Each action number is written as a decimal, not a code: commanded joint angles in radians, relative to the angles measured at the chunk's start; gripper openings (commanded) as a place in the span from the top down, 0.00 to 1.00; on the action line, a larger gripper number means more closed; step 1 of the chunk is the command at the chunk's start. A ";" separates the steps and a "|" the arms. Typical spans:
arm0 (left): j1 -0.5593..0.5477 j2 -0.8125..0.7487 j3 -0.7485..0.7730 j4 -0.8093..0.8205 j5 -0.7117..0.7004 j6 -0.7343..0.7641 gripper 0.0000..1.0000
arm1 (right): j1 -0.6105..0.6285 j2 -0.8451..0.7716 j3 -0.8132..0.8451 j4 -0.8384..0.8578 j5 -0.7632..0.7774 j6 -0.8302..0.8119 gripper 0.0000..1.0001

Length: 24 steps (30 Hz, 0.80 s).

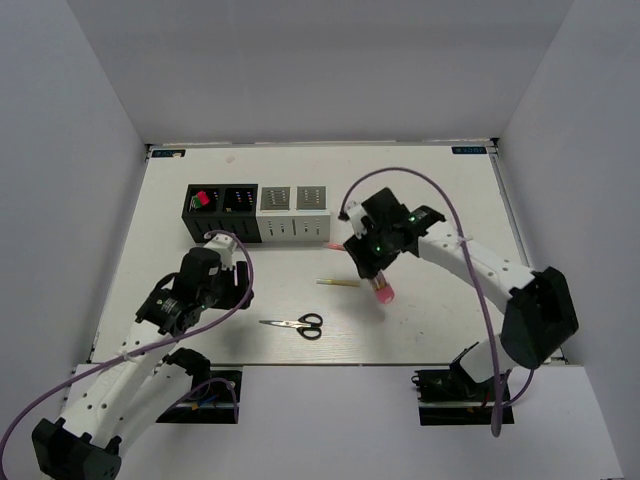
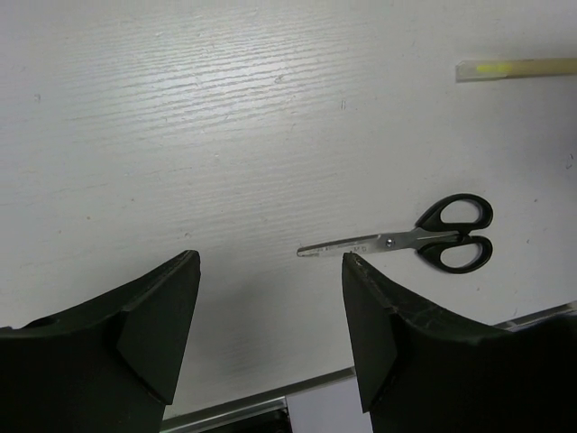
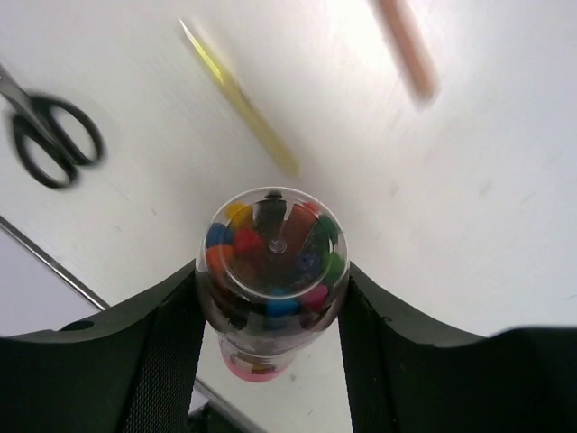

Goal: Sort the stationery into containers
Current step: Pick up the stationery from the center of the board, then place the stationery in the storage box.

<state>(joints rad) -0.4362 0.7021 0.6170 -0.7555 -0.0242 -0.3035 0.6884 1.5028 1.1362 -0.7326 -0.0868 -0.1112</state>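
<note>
My right gripper (image 3: 270, 298) is shut on the clear pink-ended tube (image 3: 270, 271), full of coloured pieces, and holds it above the table; in the top view the tube (image 1: 381, 289) hangs below the gripper (image 1: 372, 268). The yellow pencil (image 1: 338, 283) and the black-handled scissors (image 1: 297, 324) lie on the table; both show blurred in the right wrist view, the pencil (image 3: 239, 99) and the scissors (image 3: 50, 135). The pink pen (image 1: 333, 245) lies by the white holders. My left gripper (image 2: 270, 325) is open and empty, left of the scissors (image 2: 424, 240). The row of holders (image 1: 257, 213) stands at the back; the leftmost black one holds markers (image 1: 201, 198).
The table's near metal edge (image 2: 243, 406) runs well behind my left fingers. The arm bases sit at the near edge. White walls close the workspace on three sides.
</note>
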 commanded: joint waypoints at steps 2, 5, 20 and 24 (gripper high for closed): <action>-0.004 -0.041 -0.003 0.013 -0.052 0.001 0.26 | 0.005 -0.044 0.271 -0.050 -0.070 -0.140 1.00; -0.004 -0.070 -0.014 0.024 -0.086 -0.002 0.26 | 0.007 0.051 0.418 -0.096 -0.102 -0.165 1.00; -0.004 -0.337 -0.091 0.065 -0.431 -0.043 0.26 | 0.022 0.421 0.970 0.322 -0.342 -0.061 1.00; -0.004 -0.328 -0.086 0.062 -0.444 -0.042 0.26 | 0.026 0.490 0.970 0.511 -0.396 -0.009 1.00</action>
<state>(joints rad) -0.4362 0.3679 0.5354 -0.7029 -0.4179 -0.3393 0.7074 1.9694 2.0636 -0.4763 -0.3954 -0.1772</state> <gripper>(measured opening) 0.744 0.579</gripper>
